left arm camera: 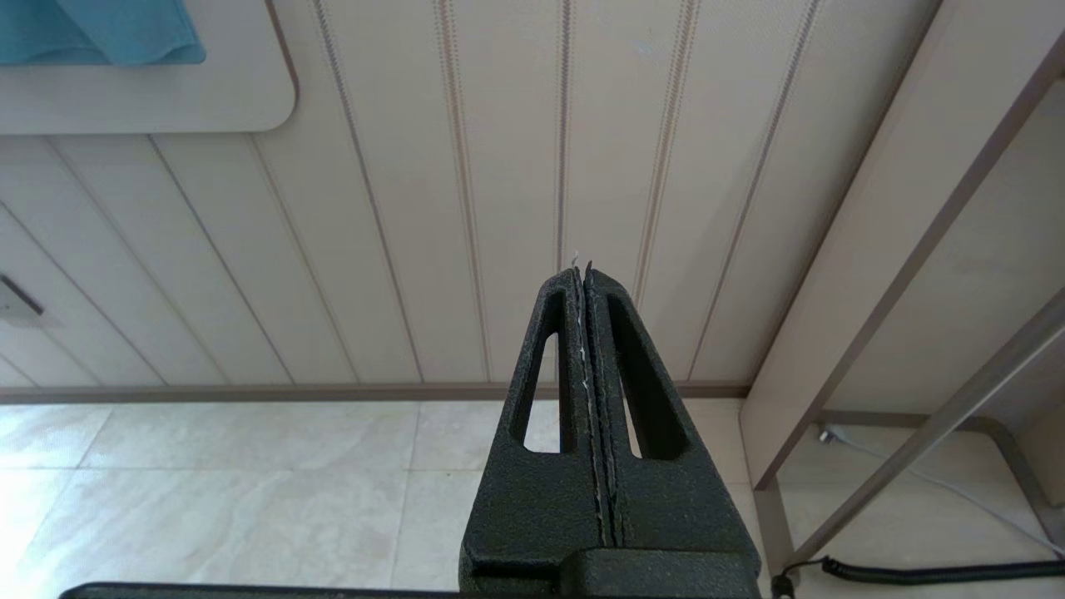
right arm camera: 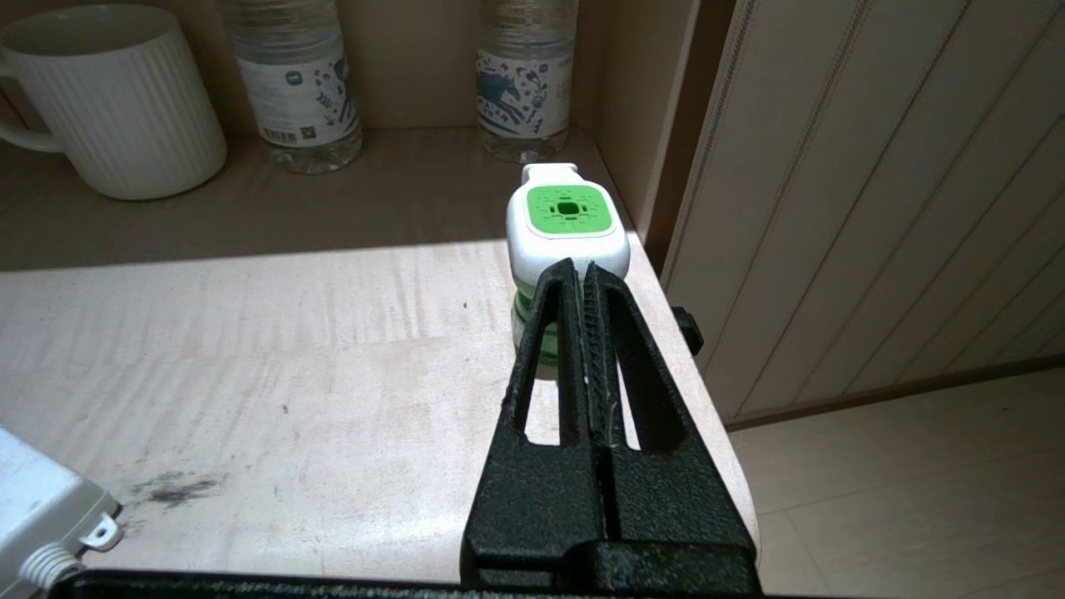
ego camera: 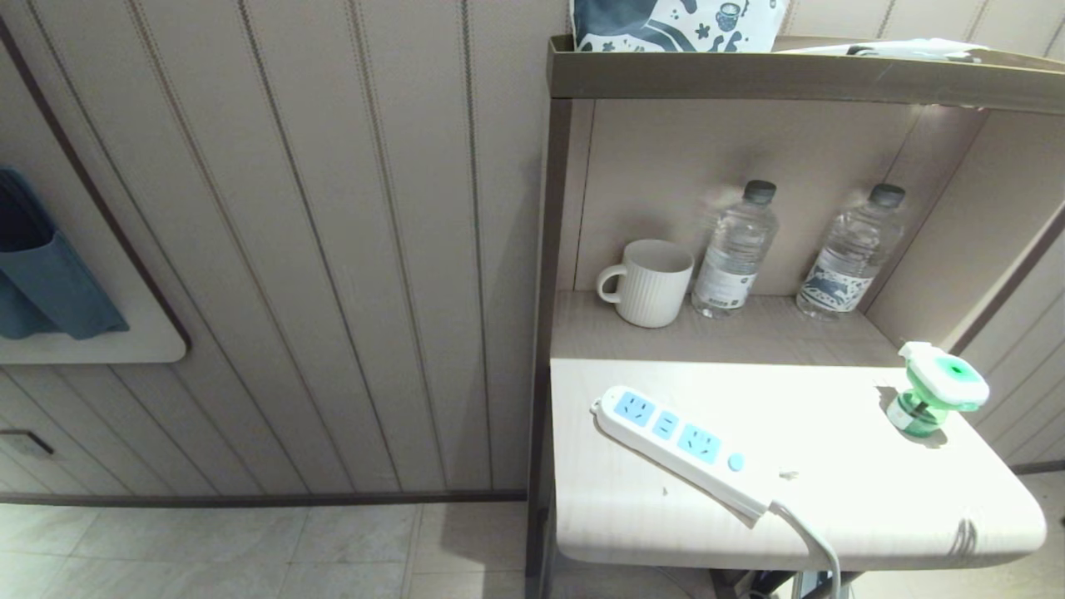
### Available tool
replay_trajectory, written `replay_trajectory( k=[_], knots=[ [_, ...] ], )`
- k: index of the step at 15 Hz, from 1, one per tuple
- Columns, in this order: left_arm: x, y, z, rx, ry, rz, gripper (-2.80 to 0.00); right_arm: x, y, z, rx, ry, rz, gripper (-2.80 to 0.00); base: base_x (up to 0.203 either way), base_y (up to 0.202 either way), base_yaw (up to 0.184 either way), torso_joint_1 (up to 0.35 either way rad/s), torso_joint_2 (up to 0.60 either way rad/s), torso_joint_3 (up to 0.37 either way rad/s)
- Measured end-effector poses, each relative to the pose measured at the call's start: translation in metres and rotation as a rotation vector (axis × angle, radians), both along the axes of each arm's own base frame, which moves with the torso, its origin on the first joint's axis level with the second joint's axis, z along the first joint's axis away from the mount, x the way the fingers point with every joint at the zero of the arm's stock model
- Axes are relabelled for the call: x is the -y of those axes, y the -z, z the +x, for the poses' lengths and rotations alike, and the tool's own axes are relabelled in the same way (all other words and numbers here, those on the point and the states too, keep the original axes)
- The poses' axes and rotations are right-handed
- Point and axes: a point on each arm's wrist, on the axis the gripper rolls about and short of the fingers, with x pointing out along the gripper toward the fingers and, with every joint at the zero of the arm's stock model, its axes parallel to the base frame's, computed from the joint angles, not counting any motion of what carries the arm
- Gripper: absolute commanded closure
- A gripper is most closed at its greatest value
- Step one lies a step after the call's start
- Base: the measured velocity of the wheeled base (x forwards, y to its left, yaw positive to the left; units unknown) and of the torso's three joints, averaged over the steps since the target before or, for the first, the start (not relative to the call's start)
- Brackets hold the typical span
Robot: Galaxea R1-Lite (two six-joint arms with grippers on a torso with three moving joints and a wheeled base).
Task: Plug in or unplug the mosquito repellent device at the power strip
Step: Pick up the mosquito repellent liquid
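Observation:
The mosquito repellent device, green head on a white body with a small green bottle, stands unplugged near the right edge of the pale tabletop. The white power strip lies slanted at the table's front left, its light-blue sockets empty and its cord running off the front edge. In the right wrist view my right gripper is shut and empty, its tips pointing at the device from the table's front; touch cannot be told. My left gripper is shut and empty, low beside the table, facing the panelled wall.
A white ribbed mug and two clear water bottles stand in the niche behind the tabletop. A shelf overhangs them. A panelled wall rises right beside the device. A dark cable lies on the floor under the table.

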Motion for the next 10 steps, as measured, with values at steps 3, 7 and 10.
replay_trajectory(
  k=[3, 7, 10],
  knots=[
    [0.0, 0.0, 0.0, 0.0, 0.0, 0.0, 0.0, 0.004, 0.01, 0.008, -0.058, 0.023, 0.014, -2.8, 0.0, 0.0, 0.0, 0.0, 0.0, 0.0],
    [0.0, 0.0, 0.0, 0.0, 0.0, 0.0, 0.0, 0.006, 0.012, 0.013, -0.081, 0.03, 0.021, -2.8, 0.0, 0.0, 0.0, 0.0, 0.0, 0.0],
    [0.0, 0.0, 0.0, 0.0, 0.0, -0.001, 0.0, 0.007, 0.013, 0.014, -0.062, 0.036, 0.017, -2.8, 0.0, 0.0, 0.0, 0.0, 0.0, 0.0]
  ],
)
